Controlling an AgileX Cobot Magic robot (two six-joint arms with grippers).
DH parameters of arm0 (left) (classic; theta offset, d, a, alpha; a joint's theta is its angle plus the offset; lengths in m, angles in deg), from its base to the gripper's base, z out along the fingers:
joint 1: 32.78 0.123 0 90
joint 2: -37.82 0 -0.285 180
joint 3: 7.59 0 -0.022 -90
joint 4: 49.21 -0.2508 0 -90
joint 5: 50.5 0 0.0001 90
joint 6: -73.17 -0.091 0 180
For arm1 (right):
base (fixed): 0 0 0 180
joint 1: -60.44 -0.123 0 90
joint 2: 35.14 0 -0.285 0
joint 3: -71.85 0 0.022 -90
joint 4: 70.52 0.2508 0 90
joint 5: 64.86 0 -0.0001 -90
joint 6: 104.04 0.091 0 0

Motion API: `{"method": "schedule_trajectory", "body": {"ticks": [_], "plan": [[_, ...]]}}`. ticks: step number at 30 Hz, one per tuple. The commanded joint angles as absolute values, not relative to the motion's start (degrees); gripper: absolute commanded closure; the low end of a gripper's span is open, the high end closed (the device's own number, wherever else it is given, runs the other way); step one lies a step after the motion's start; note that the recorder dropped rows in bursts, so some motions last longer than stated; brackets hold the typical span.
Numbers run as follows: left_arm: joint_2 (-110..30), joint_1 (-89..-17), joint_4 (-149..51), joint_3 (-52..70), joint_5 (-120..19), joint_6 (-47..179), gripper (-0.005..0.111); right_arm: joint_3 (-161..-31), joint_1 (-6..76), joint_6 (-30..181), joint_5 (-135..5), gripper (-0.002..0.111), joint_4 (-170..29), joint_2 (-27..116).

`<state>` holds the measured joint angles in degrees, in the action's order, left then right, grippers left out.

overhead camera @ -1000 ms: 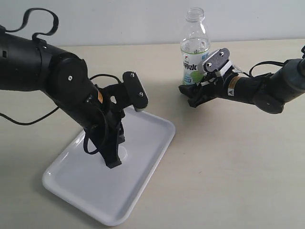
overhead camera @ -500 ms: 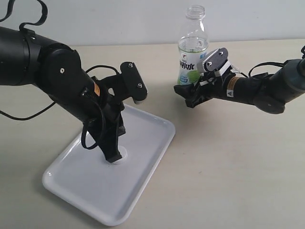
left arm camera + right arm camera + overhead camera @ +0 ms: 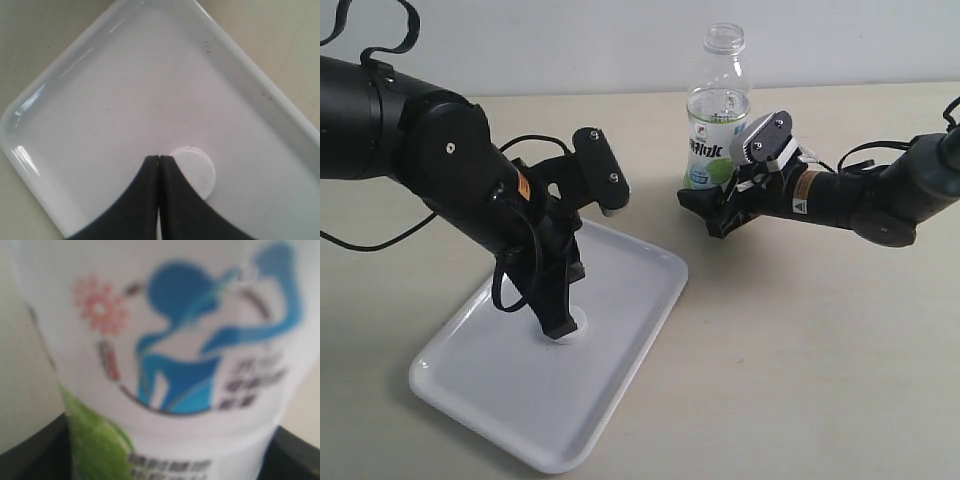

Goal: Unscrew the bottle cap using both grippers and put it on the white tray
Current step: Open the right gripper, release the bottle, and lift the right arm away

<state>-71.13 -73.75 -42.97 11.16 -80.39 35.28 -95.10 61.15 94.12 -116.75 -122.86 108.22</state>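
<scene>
My left gripper (image 3: 558, 328) is bulky and matte black, with looping black cables (image 3: 416, 27), silver screws (image 3: 451, 147) and an orange sticker (image 3: 525, 187). My slimmer black right gripper (image 3: 712, 212) wears a grey-white screwed plate (image 3: 765, 140) and a small label (image 3: 803, 190).

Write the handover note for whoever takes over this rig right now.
Left gripper: shut, empty, tips down over the white tray, close beside the bottle cap.
Right gripper: closed around the lower body of the bottle, upright just above the table, neck open.
Done: cap off, lying flat on the tray.
Left: probably only setting down the bottle and pulling both arms clear.
</scene>
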Motion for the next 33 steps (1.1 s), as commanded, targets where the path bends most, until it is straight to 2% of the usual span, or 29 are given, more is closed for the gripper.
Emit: {"method": "schedule_trajectory", "body": {"ticks": [1, 12, 18, 20, 33], "plan": [[-70.58, -73.96, -42.99, 11.06, -79.95, 35.79, 0.107, -95.33, 61.14, 94.19, -120.64, 0.108, -124.57, 107.89], [-70.58, -73.96, -42.99, 11.06, -79.95, 35.79, 0.107, -95.33, 61.14, 94.12, -120.64, 0.107, -124.53, 108.77], [-70.58, -73.96, -42.99, 11.06, -79.81, 35.79, 0.107, -95.33, 61.14, 94.12, -120.52, 0.074, -126.25, 108.77], [-70.58, -73.96, -42.99, 11.06, -79.81, 35.79, 0.107, -95.33, 61.14, 94.12, -120.52, 0.066, -127.33, 108.77], [-70.58, -73.96, -42.99, 11.06, -79.68, 35.79, 0.107, -95.33, 61.14, 94.23, -120.52, 0.050, -130.81, 108.77]]}}
